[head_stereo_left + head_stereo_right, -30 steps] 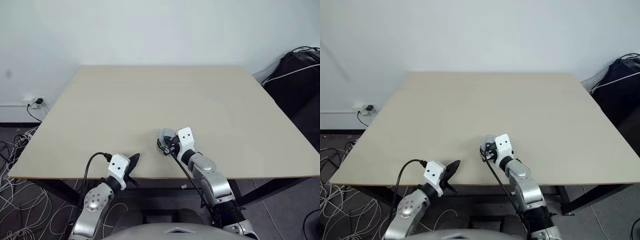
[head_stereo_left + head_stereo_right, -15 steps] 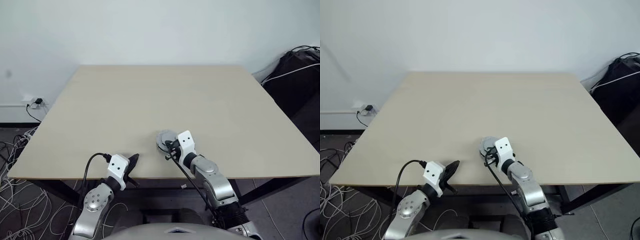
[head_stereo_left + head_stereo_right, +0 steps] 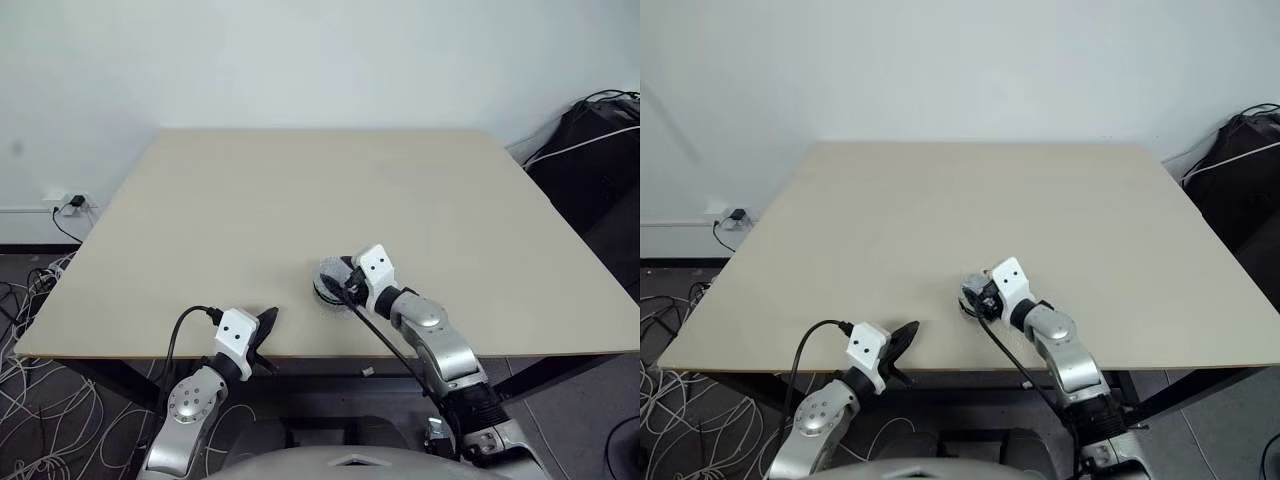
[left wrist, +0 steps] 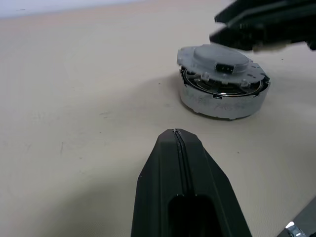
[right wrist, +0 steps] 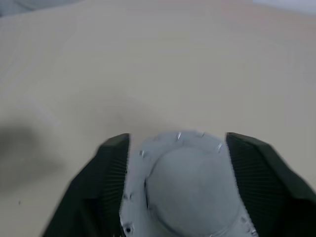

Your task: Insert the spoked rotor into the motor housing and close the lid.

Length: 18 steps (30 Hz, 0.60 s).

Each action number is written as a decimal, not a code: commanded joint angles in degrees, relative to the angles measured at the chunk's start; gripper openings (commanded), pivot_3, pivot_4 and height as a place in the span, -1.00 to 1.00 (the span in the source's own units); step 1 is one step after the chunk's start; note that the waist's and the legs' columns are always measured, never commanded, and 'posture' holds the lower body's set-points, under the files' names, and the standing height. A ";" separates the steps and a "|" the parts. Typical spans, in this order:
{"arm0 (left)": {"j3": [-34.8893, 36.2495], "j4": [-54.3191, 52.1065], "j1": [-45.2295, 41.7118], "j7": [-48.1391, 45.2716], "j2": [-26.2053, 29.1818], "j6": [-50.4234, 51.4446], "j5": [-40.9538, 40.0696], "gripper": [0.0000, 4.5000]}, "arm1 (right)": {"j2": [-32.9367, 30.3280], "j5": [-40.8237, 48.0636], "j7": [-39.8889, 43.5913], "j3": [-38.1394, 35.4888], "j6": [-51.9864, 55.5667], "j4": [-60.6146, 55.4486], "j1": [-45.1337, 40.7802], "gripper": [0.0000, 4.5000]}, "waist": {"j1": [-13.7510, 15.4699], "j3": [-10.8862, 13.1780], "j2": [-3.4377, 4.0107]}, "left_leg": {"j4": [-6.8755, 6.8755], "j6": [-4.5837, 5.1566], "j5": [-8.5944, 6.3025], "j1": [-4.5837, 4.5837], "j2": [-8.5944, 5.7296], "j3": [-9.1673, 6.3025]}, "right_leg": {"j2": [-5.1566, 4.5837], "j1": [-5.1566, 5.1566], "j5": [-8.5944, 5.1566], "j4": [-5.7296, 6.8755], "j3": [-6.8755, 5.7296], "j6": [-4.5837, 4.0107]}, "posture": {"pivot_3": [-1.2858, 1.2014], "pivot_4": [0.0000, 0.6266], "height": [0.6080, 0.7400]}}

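A wide, pale beige wooden table [image 3: 300, 200] stands against a white wall, and close to its near edge, a little right of centre, sits the motor housing [image 4: 221, 81], a round, shallow, pale silvery metal disc that rests flat on the tabletop. In the left wrist view a grey domed lid [image 4: 219, 58] with a small dark rectangular socket lies on top of the housing, and a dark gap with glints of metal runs between the lid's rim and the silvery side wall beneath it. The spoked rotor cannot be made out as a separate part; whether it lies under the lid cannot be told. The right gripper [image 5: 177, 163], with two black ribbed fingers [image 5: 106, 173], reaches in from the right at the housing, its jaws spread wide so that one finger stands on each side of the disc, with the lid's dome between them. Thin strips of the pale rim show between each finger and the dome, and whether the pads press on the housing's side cannot be told. The left gripper [image 4: 175, 143], also black, is clenched with its two fingers pressed together along a thin seam, and it grasps nothing. It hangs at the table's near edge, to the left of the housing and apart from it, pointing towards it.
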 commanded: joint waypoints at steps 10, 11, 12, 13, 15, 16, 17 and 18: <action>0.52 -2.49 0.69 0.75 -0.51 -0.21 -0.70 -1.00 | -0.16 0.06 3.43 -0.16 -1.22 4.75 -4.33 0.98 | 0.01 0.00 0.00 | 0.00 0.00 0.00 -0.03 -0.01 0.00 | -0.03 -0.03 0.00 0.01 0.01 -0.01 | 0.03 -1.00 1.00; 0.52 -2.50 0.74 0.80 -0.52 -0.22 -0.70 -1.00 | -0.18 -0.02 3.43 -0.21 -1.21 5.17 -4.63 0.98 | 0.00 -0.01 0.01 | 0.00 0.00 0.00 -0.03 0.00 0.00 | -0.02 -0.03 0.00 0.01 0.01 -0.01 | 0.03 -1.00 1.00; 0.52 -2.51 0.77 0.84 -0.53 -0.22 -0.71 -1.00 | -0.20 -0.26 3.13 -0.29 -1.35 5.61 -4.94 0.98 | 0.00 -0.01 0.00 | 0.00 0.00 0.00 -0.03 0.00 0.00 | -0.02 -0.03 0.00 0.01 0.01 -0.01 | 0.03 -1.00 1.00; 0.53 -2.51 0.80 0.86 -0.53 -0.23 -0.73 -1.00 | -0.13 -0.16 2.95 -0.51 -1.20 6.02 -5.22 0.98 | -0.01 -0.01 0.01 | 0.00 0.00 0.00 -0.03 0.00 0.00 | -0.02 -0.03 0.00 0.01 0.01 -0.01 | 0.03 -1.00 1.00; 0.57 -2.52 0.83 0.93 -0.56 -0.21 -0.76 -1.00 | -0.15 -0.05 2.90 -0.77 -1.15 6.77 -5.70 0.98 | 0.02 -0.01 0.01 | 0.00 -0.01 0.00 -0.03 0.00 0.00 | -0.02 -0.04 0.00 0.01 0.01 -0.01 | 0.03 -1.00 1.00; 0.59 -2.52 0.84 0.95 -0.58 -0.21 -0.78 -1.00 | -0.19 -0.04 2.89 -0.87 -1.17 7.14 -5.90 0.98 | 0.01 -0.01 0.01 | 0.00 -0.04 0.02 -0.05 -0.01 0.00 | -0.02 -0.05 0.00 0.01 0.01 -0.02 | 0.03 -1.00 1.00; 0.58 -2.53 0.87 0.99 -0.62 -0.22 -0.76 -1.00 | -0.28 -0.02 2.95 -0.95 -1.11 7.46 -6.06 0.98 | 0.00 -0.01 0.01 | 0.00 -0.05 0.03 -0.07 -0.01 0.00 | -0.03 -0.06 0.00 0.01 0.01 -0.02 | 0.03 -1.00 1.00; 0.58 -2.55 0.89 1.02 -0.65 -0.22 -0.75 -1.00 | -0.38 0.00 3.02 -1.00 -0.93 7.69 -6.18 0.98 | -0.02 -0.01 0.01 | 0.00 -0.05 0.03 -0.08 -0.01 0.00 | -0.03 -0.07 0.00 0.01 0.01 -0.02 | 0.03 -1.00 1.00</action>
